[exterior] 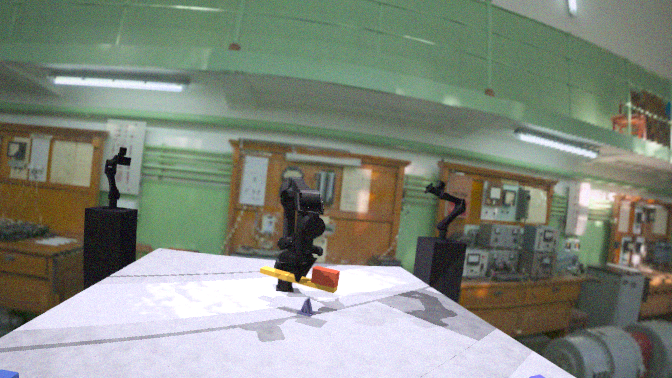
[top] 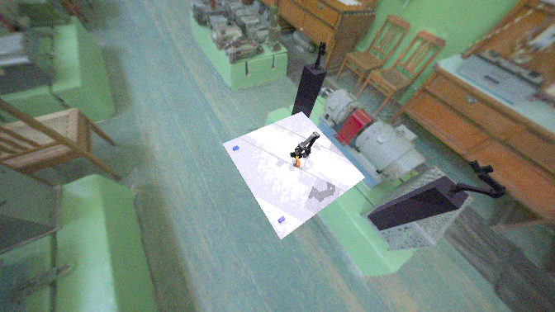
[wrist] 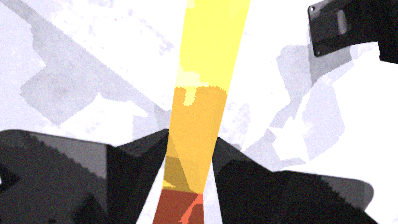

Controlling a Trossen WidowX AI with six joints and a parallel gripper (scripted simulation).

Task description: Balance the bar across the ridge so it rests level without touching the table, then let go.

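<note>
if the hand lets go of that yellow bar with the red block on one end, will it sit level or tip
Probably tips toward the red block, which likely weights that end. The bar looks stiff and straight. It already slopes down that way in the hand, above the ridge.

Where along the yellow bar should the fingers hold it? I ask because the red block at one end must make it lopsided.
Grip the yellow bar across its narrow width, from above, at a point shifted toward the red block, as the gripper does now. The bar is long, thin and flat, so its side edges suit the fingers, and the block probably pulls the balance point toward its own end.
</note>
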